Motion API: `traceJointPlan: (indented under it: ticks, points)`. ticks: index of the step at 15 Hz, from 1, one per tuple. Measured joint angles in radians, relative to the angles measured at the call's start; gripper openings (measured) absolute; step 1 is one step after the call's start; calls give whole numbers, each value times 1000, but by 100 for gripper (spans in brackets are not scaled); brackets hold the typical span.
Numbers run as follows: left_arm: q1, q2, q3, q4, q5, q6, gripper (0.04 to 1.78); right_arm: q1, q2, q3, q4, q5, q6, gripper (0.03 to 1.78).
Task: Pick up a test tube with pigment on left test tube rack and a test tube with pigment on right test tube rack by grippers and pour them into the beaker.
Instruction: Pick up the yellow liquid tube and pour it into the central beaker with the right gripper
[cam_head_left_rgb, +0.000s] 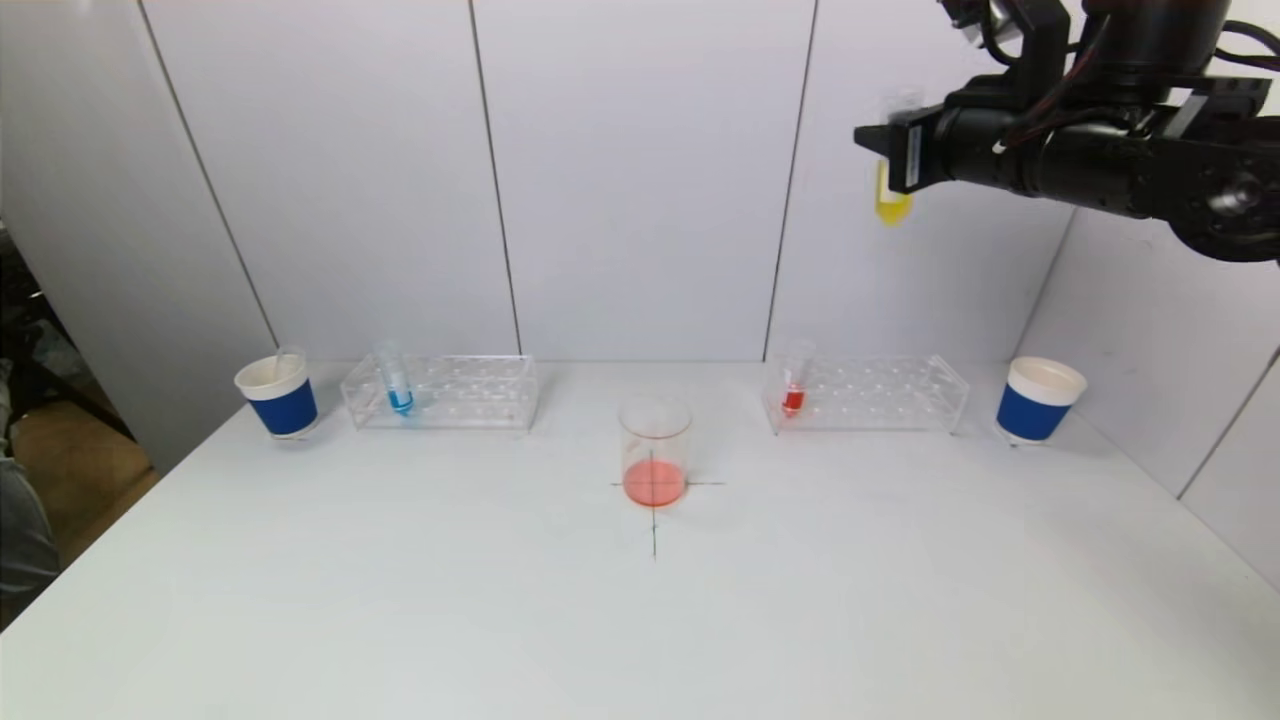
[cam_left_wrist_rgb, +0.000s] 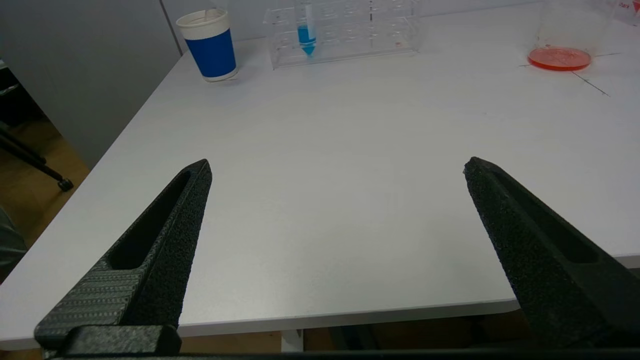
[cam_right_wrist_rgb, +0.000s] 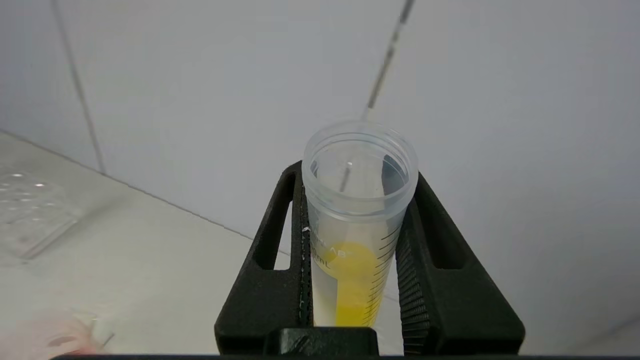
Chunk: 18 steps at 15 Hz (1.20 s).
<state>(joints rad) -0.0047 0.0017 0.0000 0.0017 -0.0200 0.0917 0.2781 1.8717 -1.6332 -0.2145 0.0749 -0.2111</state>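
Right gripper (cam_head_left_rgb: 884, 150) clamped mid-body on clear plastic yellow-pigment test tube (cam_head_left_rgb: 892, 205); light, slick, I keep it upright; left gripper (cam_left_wrist_rgb: 337, 167) spread apart.

Yellow-pigment tube (cam_head_left_rgb: 892, 190) hangs upright, raised above the right rack (cam_head_left_rgb: 868, 394); beaker (cam_head_left_rgb: 655, 452) holds orange-red liquid mid-table.

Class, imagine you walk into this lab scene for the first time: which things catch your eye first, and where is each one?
The right hand stands out first, raised high above the right end of the table, shut on an upright tube of yellow liquid. Next comes the beaker at the table's centre, on a drawn cross, with red-orange liquid in its bottom. Behind it, a blue tube stands in the left rack and a red tube in the right rack.
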Motion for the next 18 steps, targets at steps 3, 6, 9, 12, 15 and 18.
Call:
traceJointPlan:
  ticks: [3,6,9,12,15,18]
  points:
    - [0,0,0,0,0,0,176,63,31,-20,-1,142,-22,53]
    - [0,0,0,0,0,0,176,88,88,-27,-23,240,-111,53]
    - [0,0,0,0,0,0,176,98,175,-39,-134,352,-201,53]
    - [0,0,0,0,0,0,176,129,271,-50,-219,480,-319,53]
    - [0,0,0,0,0,0,176,160,349,-52,-219,550,-492,53]
    - [0,0,0,0,0,0,176,175,407,-31,-217,633,-694,53]
